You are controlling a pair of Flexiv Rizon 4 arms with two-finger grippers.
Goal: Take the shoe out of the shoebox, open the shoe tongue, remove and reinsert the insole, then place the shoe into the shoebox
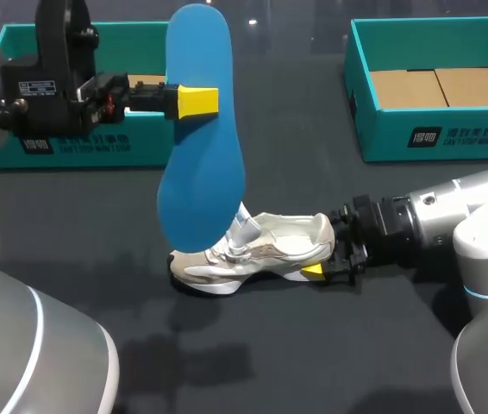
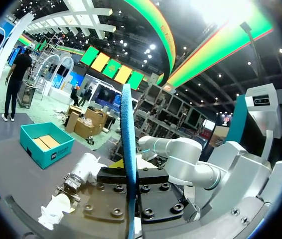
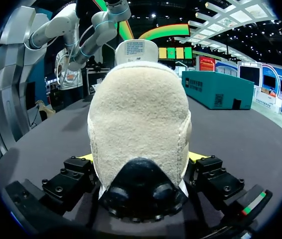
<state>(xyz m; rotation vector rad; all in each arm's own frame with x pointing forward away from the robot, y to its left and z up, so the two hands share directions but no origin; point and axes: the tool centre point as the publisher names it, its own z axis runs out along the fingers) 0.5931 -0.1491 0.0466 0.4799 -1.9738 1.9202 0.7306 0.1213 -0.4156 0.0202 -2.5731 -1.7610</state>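
A blue insole (image 1: 201, 129) hangs upright above the table, pinched at its edge by my left gripper (image 1: 197, 101), which is shut on it. In the left wrist view the insole (image 2: 127, 139) shows edge-on between that gripper's (image 2: 131, 174) fingers. The white and beige shoe (image 1: 253, 250) stands on the dark table directly under the insole's lower end. My right gripper (image 1: 323, 263) comes in low from the right and is shut on the shoe's heel. In the right wrist view the padded heel (image 3: 138, 129) fills the space between its fingers (image 3: 140, 159).
One teal shoebox half (image 1: 63, 142) stands at the back left behind my left arm. A second teal half (image 1: 434, 134) with a cardboard floor stands at the back right. Dark table surface lies in front of the shoe.
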